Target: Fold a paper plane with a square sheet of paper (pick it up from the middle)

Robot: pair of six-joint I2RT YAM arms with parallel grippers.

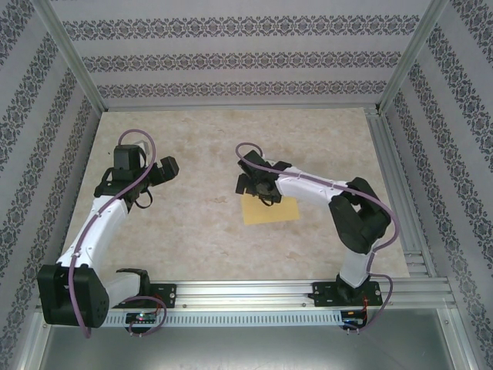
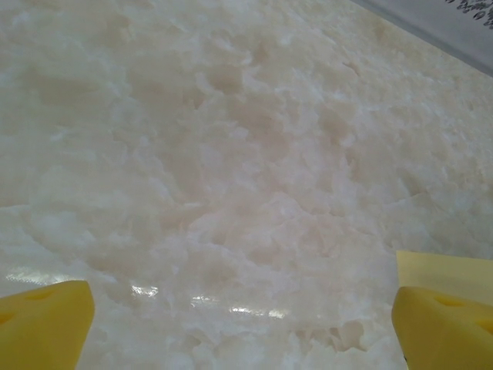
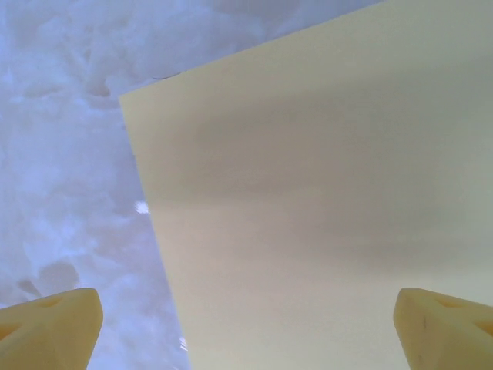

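Observation:
The square sheet of paper (image 1: 271, 210) lies flat and unfolded on the marble table, pale yellow, right of centre. My right gripper (image 1: 255, 185) hangs open over its far left part. In the right wrist view the sheet (image 3: 323, 200) spreads between the open fingertips (image 3: 51, 327), the left one over bare table, the right one over paper, nothing held. My left gripper (image 1: 159, 174) is open over bare table well to the left, pointing toward the sheet. The left wrist view catches a strip of the sheet (image 2: 451, 271) just above the right fingertip (image 2: 443, 327).
The marble tabletop (image 1: 192, 223) is ringed by patterned walls, with an aluminium frame post (image 1: 73, 58) at the back left and a rail (image 1: 400, 185) along the right edge. Both arm bases sit on the front rail (image 1: 246, 293).

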